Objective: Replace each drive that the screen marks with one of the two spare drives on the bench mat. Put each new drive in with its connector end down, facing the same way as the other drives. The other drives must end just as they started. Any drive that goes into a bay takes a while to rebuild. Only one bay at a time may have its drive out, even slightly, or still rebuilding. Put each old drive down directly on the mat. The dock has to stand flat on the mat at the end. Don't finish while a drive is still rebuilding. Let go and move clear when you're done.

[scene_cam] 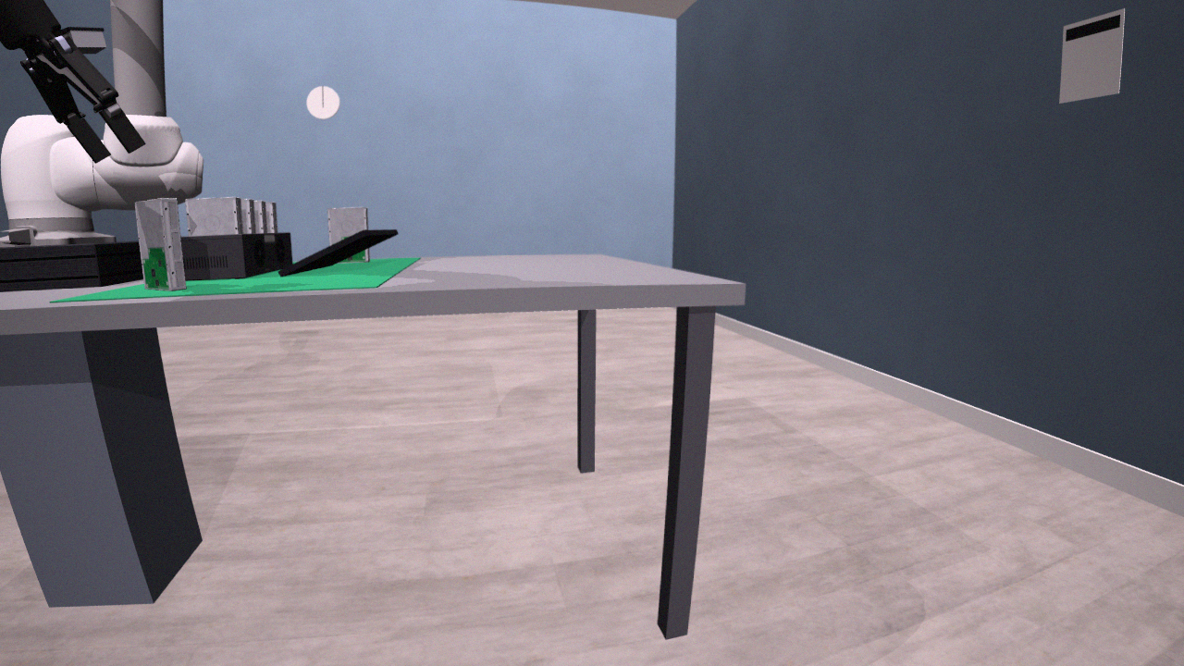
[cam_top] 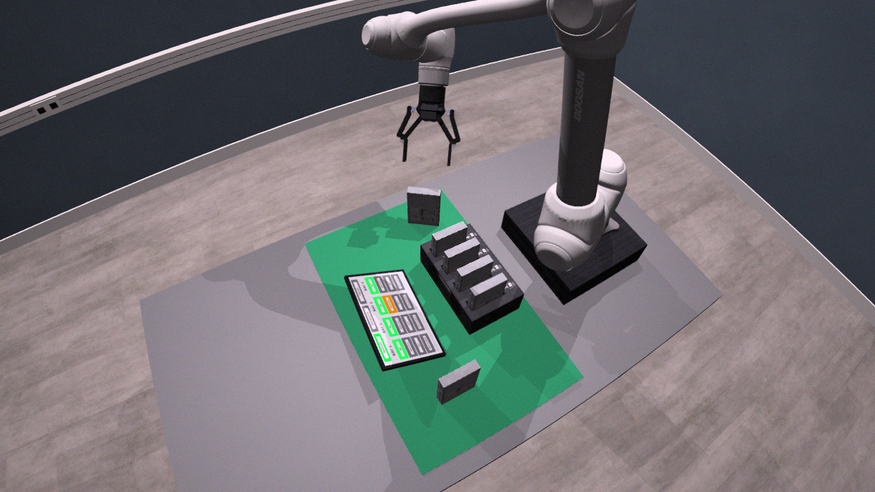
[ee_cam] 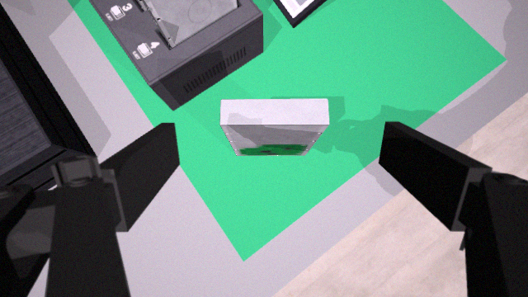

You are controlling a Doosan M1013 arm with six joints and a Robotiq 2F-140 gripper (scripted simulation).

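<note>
The gray bench (cam_top: pixel 245 342) (scene_cam: pixel 497 279) (ee_cam: pixel 157 247) carried a green mat (cam_top: pixel 428 428) (scene_cam: pixel 331 278) (ee_cam: pixel 247 206) and, beside the mat, a dark base block (cam_top: pixel 565 290) (scene_cam: pixel 49 266) (ee_cam: pixel 21 124). Directly on the mat stood a dark dock (cam_top: pixel 471 321) (scene_cam: pixel 216 258) (ee_cam: pixel 214 72) and, near it, a tilted black-framed screen (cam_top: pixel 411 320) (scene_cam: pixel 340 251) (ee_cam: pixel 294 21). One loose drive (cam_top: pixel 423 206) (scene_cam: pixel 162 244) (ee_cam: pixel 274 112) stood upright near the dock's bay 4 end; the other loose drive (cam_top: pixel 457 382) (scene_cam: pixel 347 223) stood upright beyond the opposite end, apart from the dock.
</note>
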